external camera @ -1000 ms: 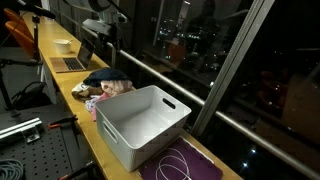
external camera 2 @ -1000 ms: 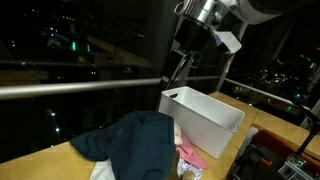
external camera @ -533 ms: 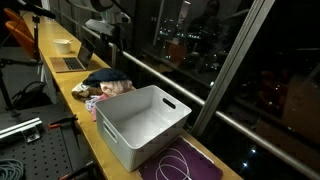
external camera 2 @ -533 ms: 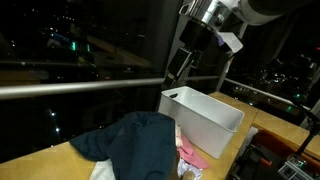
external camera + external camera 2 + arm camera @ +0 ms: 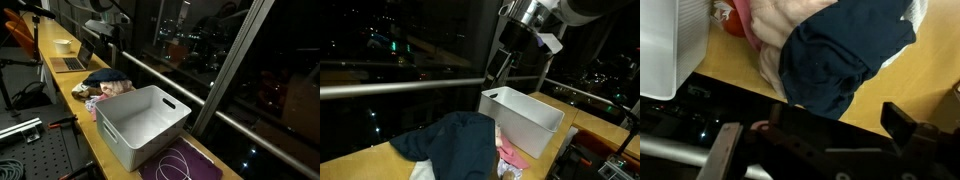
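My gripper [image 5: 845, 128] is open and empty, its two dark fingers spread wide at the bottom of the wrist view. It hangs in the air above a pile of clothes on the wooden counter and touches nothing. In an exterior view the gripper [image 5: 494, 70] sits high beside the window, behind the white bin [image 5: 525, 118]. The pile's top is a dark blue garment [image 5: 840, 55] [image 5: 460, 140] [image 5: 105, 76]. Pink cloth [image 5: 780, 20] [image 5: 510, 152] lies beside it, toward the bin. The white bin [image 5: 125, 135] is empty and stands next to the pile.
A laptop [image 5: 70, 63] and a small bowl [image 5: 62, 45] sit farther along the counter. A purple mat with a white cable [image 5: 185, 165] lies past the bin. A window rail [image 5: 400, 88] runs close behind the counter. Black equipment [image 5: 20, 130] stands lower down.
The jaws have spread a little wider to fully open. The arm has shifted very slightly sideways; the clothes and bin have not moved.
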{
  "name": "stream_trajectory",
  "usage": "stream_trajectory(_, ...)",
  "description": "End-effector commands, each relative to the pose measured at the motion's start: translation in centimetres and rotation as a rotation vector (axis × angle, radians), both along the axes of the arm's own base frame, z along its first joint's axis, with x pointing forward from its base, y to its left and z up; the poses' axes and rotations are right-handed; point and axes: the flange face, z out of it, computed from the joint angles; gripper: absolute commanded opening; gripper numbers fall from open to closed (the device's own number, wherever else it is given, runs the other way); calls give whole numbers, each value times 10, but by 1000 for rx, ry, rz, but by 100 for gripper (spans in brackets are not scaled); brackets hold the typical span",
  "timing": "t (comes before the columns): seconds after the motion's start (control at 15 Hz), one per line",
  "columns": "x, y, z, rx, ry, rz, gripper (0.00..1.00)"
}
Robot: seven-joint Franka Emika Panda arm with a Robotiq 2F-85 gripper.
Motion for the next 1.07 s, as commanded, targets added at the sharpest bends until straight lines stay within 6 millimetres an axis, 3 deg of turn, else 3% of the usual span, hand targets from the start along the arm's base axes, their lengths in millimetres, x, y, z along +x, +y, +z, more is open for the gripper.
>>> stream_trajectory(0.0, 0, 0, 1, 0, 1, 0, 100)
stream_trajectory(0.33, 1, 2, -1, -6, 0, 1, 100)
stream_trajectory(0.47, -2, 10, -10, -21, 1, 6, 100)
stream_trajectory(0.67, -17, 28, -36, -34, 17, 6, 100)
stream_trajectory(1.0, -40, 47, -103, -87, 12, 8, 100)
